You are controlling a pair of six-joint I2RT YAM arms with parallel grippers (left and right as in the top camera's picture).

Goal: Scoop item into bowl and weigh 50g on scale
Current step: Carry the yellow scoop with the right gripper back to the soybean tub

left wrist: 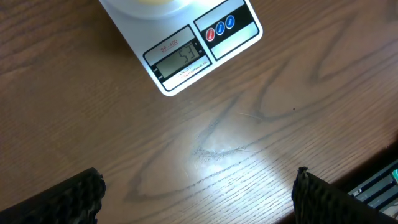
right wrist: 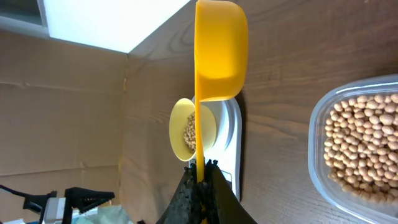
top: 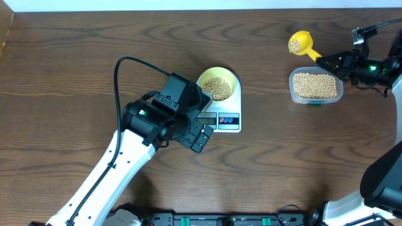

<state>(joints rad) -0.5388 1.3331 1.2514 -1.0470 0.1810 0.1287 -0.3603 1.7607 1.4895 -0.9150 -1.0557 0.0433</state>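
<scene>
Right pincer (top: 325, 61) clamps scoop (top: 300, 43); left pincer (left wrist: 196, 194) gapes empty.
Weighing check: scale (left wrist: 180, 59) mid-table seems slightly over; lift out few beans (top: 218, 88).

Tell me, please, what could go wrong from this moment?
1. The display of the scale seems to read slightly above fifty, so adding more beans to the bowl would overshoot further.
2. The open left gripper hangs close in front of the scale; a nudge could disturb the reading.
3. The right gripper pinches the scoop only at its handle end, so it might twist.
</scene>
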